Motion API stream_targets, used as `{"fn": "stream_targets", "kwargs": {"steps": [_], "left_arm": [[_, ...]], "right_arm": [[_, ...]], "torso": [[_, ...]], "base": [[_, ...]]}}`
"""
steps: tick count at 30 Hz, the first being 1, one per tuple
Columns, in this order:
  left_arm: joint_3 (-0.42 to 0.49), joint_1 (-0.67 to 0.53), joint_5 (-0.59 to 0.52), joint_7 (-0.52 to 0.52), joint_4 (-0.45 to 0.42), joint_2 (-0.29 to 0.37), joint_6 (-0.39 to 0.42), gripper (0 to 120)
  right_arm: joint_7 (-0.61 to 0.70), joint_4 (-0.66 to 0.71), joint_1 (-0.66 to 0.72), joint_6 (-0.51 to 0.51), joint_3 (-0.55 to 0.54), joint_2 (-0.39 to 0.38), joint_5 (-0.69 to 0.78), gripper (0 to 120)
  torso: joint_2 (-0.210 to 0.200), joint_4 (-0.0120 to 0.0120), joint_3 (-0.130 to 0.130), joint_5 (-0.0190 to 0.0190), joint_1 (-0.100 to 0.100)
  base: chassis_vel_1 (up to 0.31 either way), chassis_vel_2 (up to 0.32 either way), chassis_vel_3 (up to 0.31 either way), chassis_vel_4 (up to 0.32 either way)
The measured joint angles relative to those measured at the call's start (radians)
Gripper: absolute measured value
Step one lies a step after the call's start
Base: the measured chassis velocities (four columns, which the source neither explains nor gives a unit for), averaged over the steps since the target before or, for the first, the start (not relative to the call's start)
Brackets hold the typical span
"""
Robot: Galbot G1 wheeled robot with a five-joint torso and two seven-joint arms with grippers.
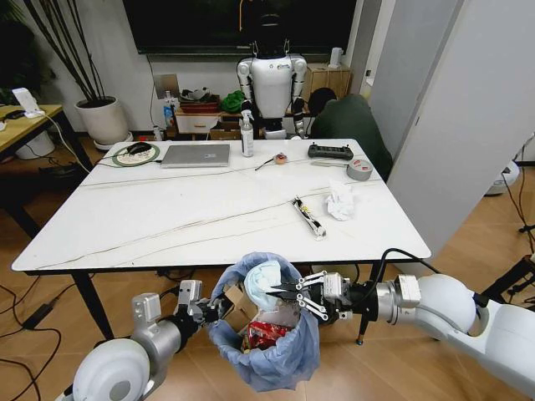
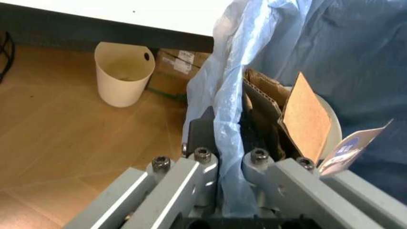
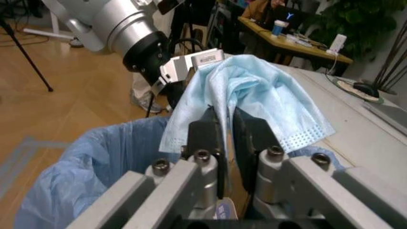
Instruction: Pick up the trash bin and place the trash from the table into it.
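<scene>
From the head camera I see the trash bin (image 1: 269,351) held below the near edge of the tabletop (image 1: 192,209), its baggy light-blue liner open at the top. My left pincer (image 1: 219,311) is clamped on the bin's rim at its left side; in the left wrist view its fingers (image 2: 202,131) pinch a fold of the blue liner, with brown cardboard (image 2: 305,119) standing just inside the bin beside them. My right pincer (image 1: 288,288) reaches in from the right over the bin's mouth, closed on a pale-blue face mask (image 3: 254,102) that hangs above the liner. Red wrappers (image 1: 266,334) lie down inside the bin. On the tabletop, near the right side, a crumpled white tissue (image 1: 339,200) and a long dark-and-white packet (image 1: 308,217) lie close together. A silver laptop (image 1: 196,155) and a grey tape roll (image 1: 359,170) sit along the far edge. A cream bucket (image 2: 123,72) stands on the wooden floor under the tabletop.
</scene>
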Motion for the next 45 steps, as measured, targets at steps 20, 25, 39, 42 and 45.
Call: {"fn": "stream_targets", "kwargs": {"steps": [20, 25, 39, 42, 45], "left_arm": [[-0.003, -0.003, -0.002, -0.003, -0.006, 0.003, 0.003, 0], [-0.004, -0.008, -0.009, -0.005, -0.006, 0.003, 0.004, 0], [-0.018, -0.011, -0.010, -0.006, -0.004, 0.007, 0.004, 0], [-0.017, -0.013, -0.009, -0.005, -0.002, 0.007, 0.004, 0], [-0.016, -0.013, -0.008, -0.004, -0.001, 0.007, 0.004, 0]], "right_arm": [[-0.019, 0.001, -0.035, 0.015, 0.025, -0.040, -0.015, 82], [-0.032, 0.000, -0.043, 0.019, 0.025, -0.044, -0.021, 96], [-0.042, -0.027, -0.047, 0.052, 0.045, -0.069, -0.051, 100], [-0.034, -0.032, -0.037, 0.055, 0.050, -0.069, -0.050, 100], [-0.032, -0.033, -0.034, 0.057, 0.052, -0.073, -0.049, 100]], "torso": [[0.000, 0.0001, 0.000, 0.0000, 0.000], [0.000, 0.0001, 0.000, 0.0000, 0.000], [0.000, 0.0001, 0.000, 0.0001, 0.000], [0.000, 0.0002, 0.000, 0.0001, 0.000], [0.000, 0.0001, 0.000, 0.0000, 0.000]], "base": [[0.000, 0.000, 0.000, 0.000], [0.000, 0.000, 0.000, 0.000], [0.000, 0.000, 0.000, 0.000], [0.000, 0.000, 0.000, 0.000], [0.000, 0.000, 0.000, 0.000]]}}
